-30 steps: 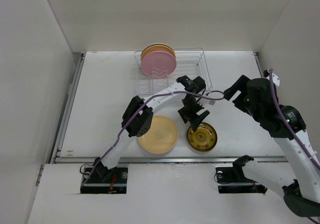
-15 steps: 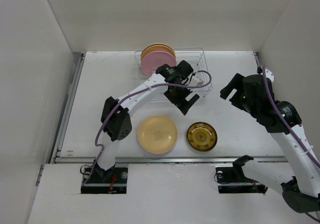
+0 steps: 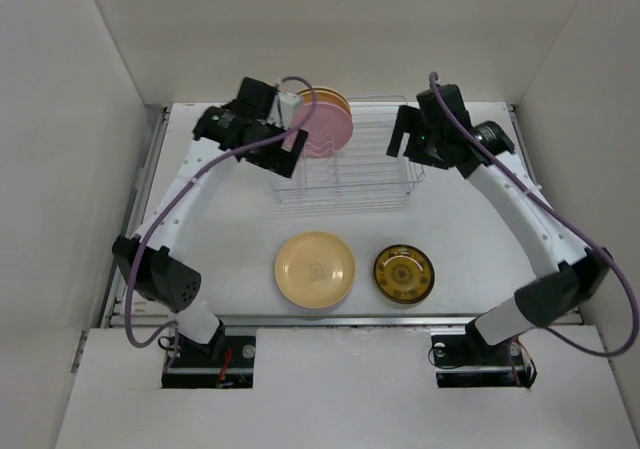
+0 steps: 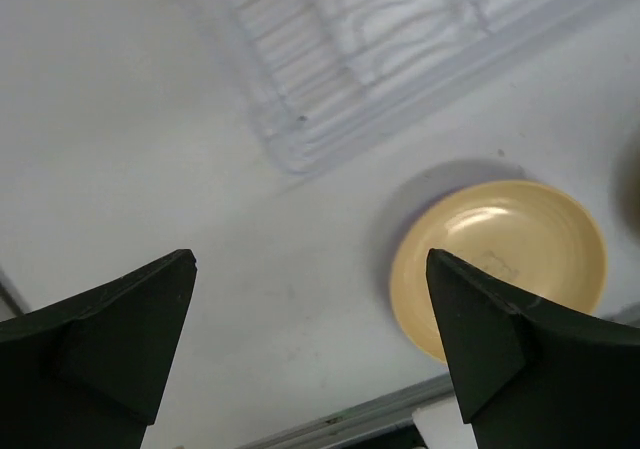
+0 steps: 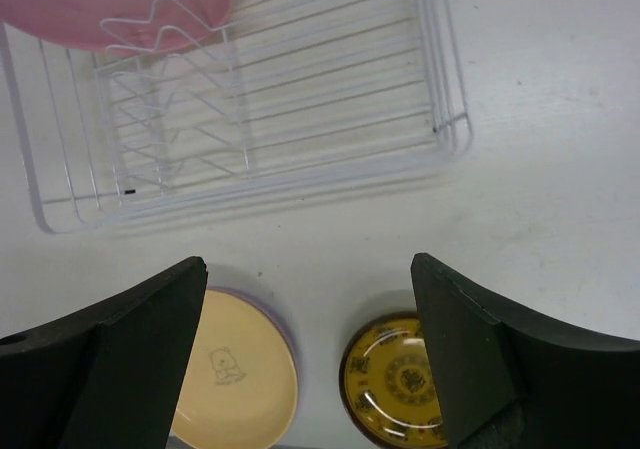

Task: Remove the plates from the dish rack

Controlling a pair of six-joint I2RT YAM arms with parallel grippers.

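The wire dish rack [image 3: 350, 164] stands at the back of the table. A pink plate [image 3: 322, 131] stands upright in its left end, with an orange-yellow plate [image 3: 328, 98] behind it. A cream plate [image 3: 315, 268] lies flat on the table in front, with a lilac rim showing under it in the right wrist view [image 5: 290, 344]. A dark ornate yellow-brown plate [image 3: 404, 273] lies beside it. My left gripper [image 3: 284, 155] is open and empty at the rack's left end, beside the pink plate. My right gripper [image 3: 408, 144] is open and empty over the rack's right end.
White walls close in the table on the left, back and right. A metal rail [image 3: 330, 316] runs along the table's near edge. The left wrist view shows the rack's corner [image 4: 300, 149] and the cream plate [image 4: 500, 259] far below.
My left gripper has swung from over the ornate plate back and left to the rack's left end. My right arm has swung from the right side to the rack's right end.
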